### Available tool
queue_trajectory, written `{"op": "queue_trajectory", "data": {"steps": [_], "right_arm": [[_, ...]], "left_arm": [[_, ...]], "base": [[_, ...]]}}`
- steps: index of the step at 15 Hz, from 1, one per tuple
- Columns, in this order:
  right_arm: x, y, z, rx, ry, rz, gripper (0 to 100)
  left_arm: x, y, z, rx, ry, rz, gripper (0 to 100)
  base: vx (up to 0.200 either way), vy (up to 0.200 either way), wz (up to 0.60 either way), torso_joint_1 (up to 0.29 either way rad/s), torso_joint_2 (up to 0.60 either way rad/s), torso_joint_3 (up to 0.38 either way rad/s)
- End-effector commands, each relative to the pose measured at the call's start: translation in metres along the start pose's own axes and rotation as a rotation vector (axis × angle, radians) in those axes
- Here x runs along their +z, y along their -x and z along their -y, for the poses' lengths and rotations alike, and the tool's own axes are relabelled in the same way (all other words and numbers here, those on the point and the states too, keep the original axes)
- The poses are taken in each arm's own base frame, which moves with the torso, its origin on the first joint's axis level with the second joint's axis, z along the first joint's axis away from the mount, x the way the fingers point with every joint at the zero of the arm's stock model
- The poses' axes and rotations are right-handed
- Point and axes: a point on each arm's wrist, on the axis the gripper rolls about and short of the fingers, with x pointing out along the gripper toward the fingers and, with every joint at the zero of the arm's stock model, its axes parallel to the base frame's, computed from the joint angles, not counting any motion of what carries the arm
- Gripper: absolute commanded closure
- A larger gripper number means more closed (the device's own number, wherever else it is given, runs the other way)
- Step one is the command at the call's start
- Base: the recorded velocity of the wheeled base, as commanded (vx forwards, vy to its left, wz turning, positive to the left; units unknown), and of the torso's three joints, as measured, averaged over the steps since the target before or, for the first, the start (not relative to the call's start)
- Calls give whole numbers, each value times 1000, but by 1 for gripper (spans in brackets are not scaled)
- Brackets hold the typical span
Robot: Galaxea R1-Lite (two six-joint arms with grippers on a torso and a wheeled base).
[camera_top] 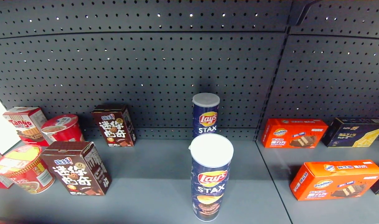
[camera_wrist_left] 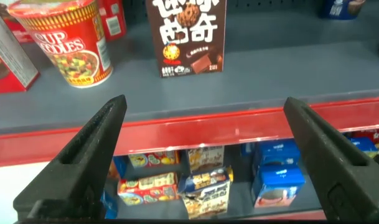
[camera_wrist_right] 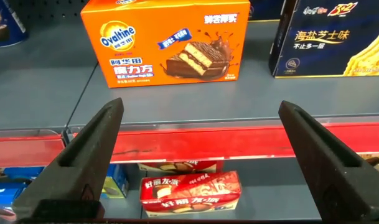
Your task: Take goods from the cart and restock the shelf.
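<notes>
Shelf holds chip cans filed label-forward, for shoppers I judge; my left gripper and right gripper hang empty, jaws spread.

Dark perforated back panel, divided by an upright post. Red edge strip runs along the front; a red snack box lies on the tier below

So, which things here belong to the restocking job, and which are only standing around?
Job: shelf; left claw and right claw, both open, empty.

Only standing there, already stocked: front chip can, back chip can, front brown box, front orange box, noodle cup, dark blue box.
</notes>
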Motion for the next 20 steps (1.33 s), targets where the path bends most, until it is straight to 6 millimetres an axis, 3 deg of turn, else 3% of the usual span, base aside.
{"op": "queue_trajectory", "data": {"steps": [1,4,5,8,13,16,20], "right_arm": [[0,0,0,-1,0,-2,0],[-1,-1,6,-276,-7,34,0],[-1,-1,6,-279,-7,33,0],[-8,-1,2,-76,27,-52,0],[-7,-2,2,-73,25,-38,0],[-7,-2,5,103,37,-52,0],[-9,5,5,69,31,50,0]], "left_arm": [[0,2,0,-2,-4,27,0],[0,2,0,-2,-4,27,0],[0,2,0,-1,-1,27,0],[0,2,0,-2,-3,27,0],[0,2,0,-1,-1,27,0],[0,2,0,-2,-3,27,0],[0,2,0,-2,-3,27,0]], "base": [[0,0,0,0,0,0],[0,0,0,0,0,0],[0,0,0,0,0,0],[0,0,0,0,0,0],[0,0,0,0,0,0],[0,0,0,0,0,0],[0,0,0,0,0,0]]}}
